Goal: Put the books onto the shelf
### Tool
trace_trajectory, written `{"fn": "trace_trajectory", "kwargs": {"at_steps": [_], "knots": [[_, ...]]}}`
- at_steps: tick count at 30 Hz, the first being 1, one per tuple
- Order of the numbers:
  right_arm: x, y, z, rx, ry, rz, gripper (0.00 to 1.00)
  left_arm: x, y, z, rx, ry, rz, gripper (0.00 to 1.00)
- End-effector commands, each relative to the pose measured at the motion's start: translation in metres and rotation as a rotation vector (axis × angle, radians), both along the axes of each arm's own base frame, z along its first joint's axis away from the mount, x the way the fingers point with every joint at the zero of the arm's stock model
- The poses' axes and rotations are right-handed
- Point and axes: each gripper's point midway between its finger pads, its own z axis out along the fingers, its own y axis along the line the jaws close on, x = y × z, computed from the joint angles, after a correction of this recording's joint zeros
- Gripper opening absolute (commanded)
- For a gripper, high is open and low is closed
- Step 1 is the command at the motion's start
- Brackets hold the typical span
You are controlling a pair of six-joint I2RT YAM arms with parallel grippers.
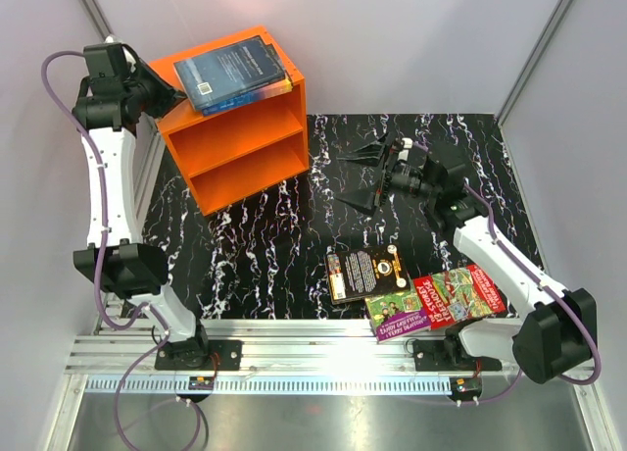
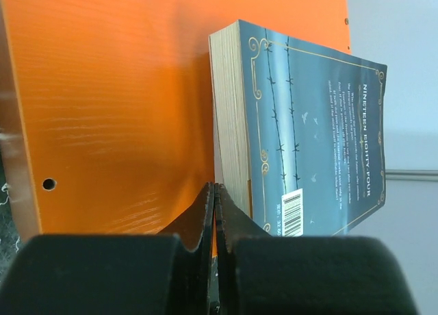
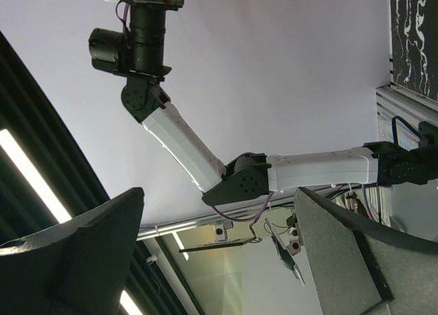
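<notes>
A large blue book (image 1: pixel 233 73) lies flat on top of the orange shelf (image 1: pixel 245 147). My left gripper (image 1: pixel 176 96) is shut at the book's left edge with nothing between its fingers. The left wrist view has the shut tips (image 2: pixel 216 189) against the shelf top (image 2: pixel 116 109), right beside the blue book's (image 2: pixel 315 130) page edge. On the table near the front lie a black book (image 1: pixel 364 273), a green-purple book (image 1: pixel 400 314) and a red book (image 1: pixel 460 294). My right gripper (image 1: pixel 349 180) hangs open over the table's middle, holding nothing. The right wrist view shows it (image 3: pixel 219 198) open and pointed at the left arm.
The shelf's two compartments (image 1: pixel 250 137) face the table's front and hold nothing. The black marbled tabletop (image 1: pixel 274 245) spreads between shelf and loose books. A metal rail (image 1: pixel 323 338) runs along the near edge. Grey walls close in the left, back and right.
</notes>
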Motion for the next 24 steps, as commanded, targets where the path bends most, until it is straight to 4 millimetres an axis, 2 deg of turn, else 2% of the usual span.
{"fn": "trace_trajectory", "kwargs": {"at_steps": [1,2,3,6,12,13,15,18,19,20,21,22,23,24], "knots": [[-0.010,-0.003,0.007,0.006,-0.039,0.027,0.99,0.008,-0.007,0.037,0.026,-0.124,-0.025,0.00],[-0.009,-0.003,0.006,0.006,-0.038,0.029,0.98,0.013,-0.011,0.028,0.021,-0.100,-0.037,0.00],[-0.009,-0.003,0.006,0.006,-0.039,0.029,0.98,0.013,-0.012,0.032,0.024,-0.108,-0.039,0.00],[-0.007,-0.001,0.004,0.006,-0.033,0.035,0.98,0.020,-0.018,0.025,0.023,-0.090,-0.047,0.00],[-0.005,0.000,0.002,0.009,-0.035,0.039,0.98,0.026,-0.019,0.023,0.025,-0.089,-0.051,0.00],[-0.005,0.000,0.000,0.008,-0.032,0.041,0.98,0.025,-0.016,0.031,0.035,-0.102,-0.037,0.00],[-0.006,0.000,0.000,0.009,-0.037,0.047,0.98,0.018,-0.012,0.034,0.051,-0.092,-0.018,0.00],[-0.006,0.000,-0.003,-0.011,-0.053,0.051,0.98,-0.003,0.000,0.053,0.098,-0.124,0.056,0.04],[-0.004,-0.001,-0.003,-0.026,-0.068,0.048,0.98,-0.019,0.005,0.070,0.114,-0.165,0.094,0.04],[-0.003,-0.005,-0.016,-0.092,-0.084,0.044,0.98,-0.025,0.008,0.064,0.118,-0.153,0.115,0.04],[0.002,-0.009,-0.011,-0.133,-0.123,0.027,0.98,-0.033,0.009,0.068,0.112,-0.164,0.132,0.04],[-0.001,-0.015,-0.040,-0.242,-0.001,0.030,1.00,-0.040,0.012,0.067,0.119,-0.164,0.157,0.04],[0.002,-0.023,-0.050,-0.315,-0.001,0.014,1.00,-0.060,0.010,0.082,0.118,-0.204,0.164,0.04],[0.011,-0.033,-0.050,-0.429,-0.121,-0.017,1.00,-0.065,0.007,0.068,0.108,-0.168,0.163,0.04]]}}
